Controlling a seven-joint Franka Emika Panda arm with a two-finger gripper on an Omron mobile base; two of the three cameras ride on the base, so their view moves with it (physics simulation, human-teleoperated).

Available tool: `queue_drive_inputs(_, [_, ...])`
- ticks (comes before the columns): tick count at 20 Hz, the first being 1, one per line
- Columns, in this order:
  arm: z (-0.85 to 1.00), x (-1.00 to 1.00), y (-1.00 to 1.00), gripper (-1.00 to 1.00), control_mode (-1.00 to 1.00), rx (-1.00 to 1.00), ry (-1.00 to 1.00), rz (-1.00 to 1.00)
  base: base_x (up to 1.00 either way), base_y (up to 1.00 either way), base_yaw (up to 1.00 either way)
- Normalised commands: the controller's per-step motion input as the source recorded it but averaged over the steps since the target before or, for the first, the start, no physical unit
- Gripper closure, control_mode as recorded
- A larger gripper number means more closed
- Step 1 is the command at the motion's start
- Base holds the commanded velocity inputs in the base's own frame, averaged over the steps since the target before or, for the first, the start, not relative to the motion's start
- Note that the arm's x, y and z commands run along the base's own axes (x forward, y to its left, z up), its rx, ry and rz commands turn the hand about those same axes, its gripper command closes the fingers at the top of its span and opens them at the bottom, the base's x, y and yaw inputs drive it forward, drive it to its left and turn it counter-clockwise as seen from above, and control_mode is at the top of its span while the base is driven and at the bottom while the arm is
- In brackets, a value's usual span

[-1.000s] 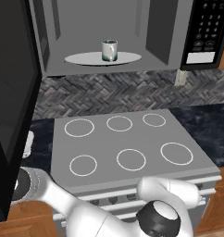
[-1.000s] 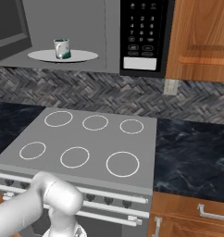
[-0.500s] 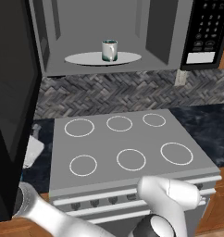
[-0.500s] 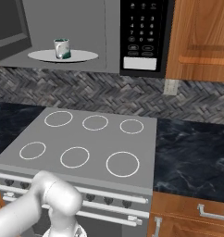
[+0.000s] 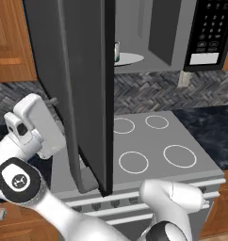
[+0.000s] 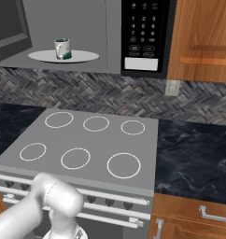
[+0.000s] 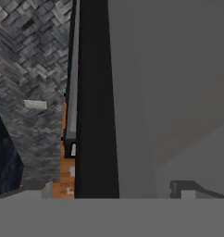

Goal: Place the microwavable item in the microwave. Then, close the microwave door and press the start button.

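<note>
The white mug (image 6: 62, 48) with a greenish marking stands upright on the pale turntable (image 6: 82, 57) inside the microwave's grey cavity (image 6: 87, 23). The black keypad panel (image 6: 145, 32) is to its right. In the left base view the dark microwave door (image 5: 83, 94) stands about half swung, hiding most of the mug (image 5: 117, 51). My white hand (image 5: 38, 124) is against the door's outer face, at its left. In the hand view my gripper (image 7: 113, 190) is open, its fingertips (image 7: 178, 187) wide apart against the door's black frame (image 7: 95, 92) and grey face (image 7: 169, 92).
Below the microwave lies a grey stove top (image 6: 143, 144) with several ring burners. Dark marble counter (image 6: 194, 154) runs to its right, under a wooden cabinet (image 6: 203, 37). A wall outlet (image 6: 171, 87) sits on the herringbone backsplash (image 6: 87, 93). My own arm (image 5: 172, 202) crosses the stove's front.
The microwave door has swung from wide open at the far left to about half shut, now covering the cavity's left side. My arm has moved up beside the door.
</note>
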Motion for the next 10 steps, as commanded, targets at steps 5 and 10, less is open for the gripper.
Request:
queue_drive_inputs(5, [0.18, 0.00, -1.00, -1.00, -1.00, 0.32, 0.00, 0.00, 0.00, 0.00, 0.00])
queue_drive_inputs(10, [0.06, 0.02, -1.00, -1.00, -1.00, 0.30, 0.00, 0.04, 0.00, 0.00, 0.00])
